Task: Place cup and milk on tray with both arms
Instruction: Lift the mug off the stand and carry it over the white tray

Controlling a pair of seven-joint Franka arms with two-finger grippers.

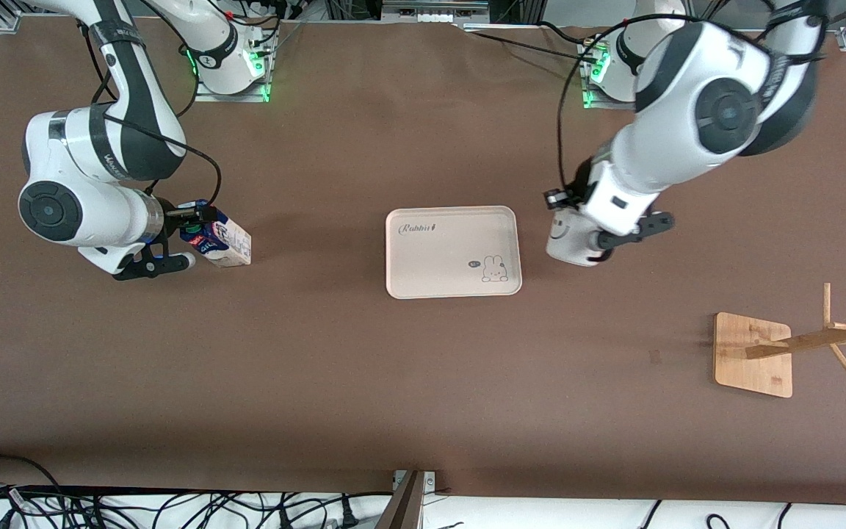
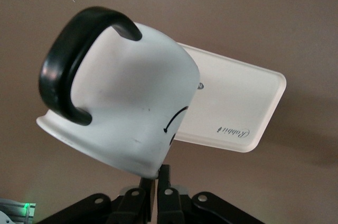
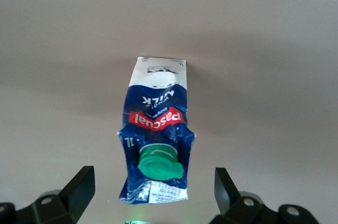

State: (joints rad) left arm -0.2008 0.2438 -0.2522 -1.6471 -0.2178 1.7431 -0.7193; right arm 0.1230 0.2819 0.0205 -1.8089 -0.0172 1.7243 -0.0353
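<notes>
The cream tray (image 1: 452,253) lies mid-table and is bare; it also shows in the left wrist view (image 2: 237,108). My left gripper (image 1: 590,246) is shut on the rim of the white cup (image 1: 566,239), beside the tray toward the left arm's end. The left wrist view shows the fingers (image 2: 165,179) pinching the cup's wall (image 2: 132,102), black handle up. The cup is clear of the table. The milk (image 1: 228,242) stands on the table toward the right arm's end. My right gripper (image 1: 186,236) is open, its fingers either side of the carton's top (image 3: 156,113) without touching.
A wooden stand (image 1: 753,353) with slanted pegs (image 1: 827,338) sits toward the left arm's end, nearer the front camera than the tray. Cables run along the table's near edge (image 1: 173,507).
</notes>
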